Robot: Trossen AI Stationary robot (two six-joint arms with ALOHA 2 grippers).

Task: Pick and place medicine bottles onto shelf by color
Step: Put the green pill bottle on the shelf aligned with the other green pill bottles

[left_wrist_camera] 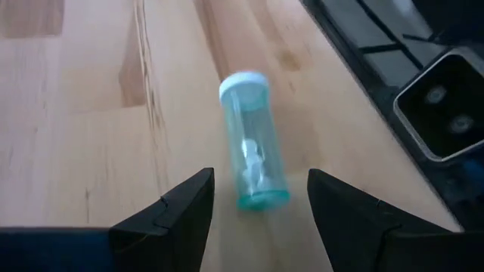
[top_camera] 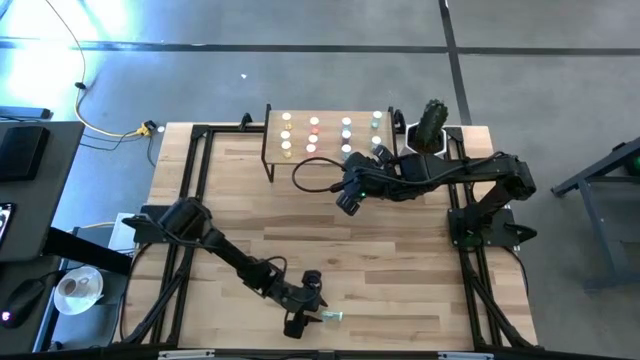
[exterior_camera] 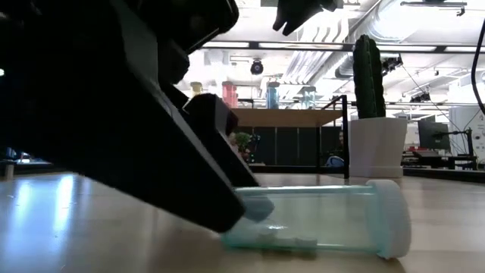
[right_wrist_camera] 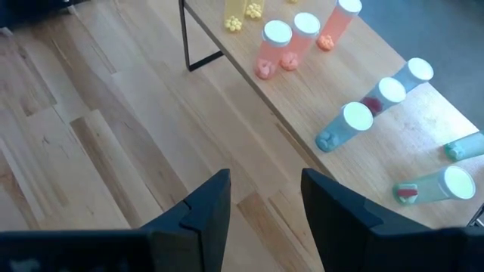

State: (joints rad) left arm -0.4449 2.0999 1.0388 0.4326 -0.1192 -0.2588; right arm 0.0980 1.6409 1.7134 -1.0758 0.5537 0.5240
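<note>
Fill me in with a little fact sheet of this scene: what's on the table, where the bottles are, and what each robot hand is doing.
Shelf: light-wood shelf at the table's far side
On shelf: bottles in yellow, pink, blue and green rows
Loose item: green bottle lying on its side near the table's front edge
Left hand: left hand open, fingers either side of the green bottle, not gripping
Right hand: right hand open, empty, above the table by the shelf
Other: cactus pot beside the shelf

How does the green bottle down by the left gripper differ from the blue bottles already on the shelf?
The green bottle lies on its side on the tabletop; the blue bottles stand upright on the shelf.
It is alone, between the open fingers of the left gripper; the blue ones are grouped together, with the right gripper empty beside the shelf.
Both have translucent bodies and white caps.
</note>
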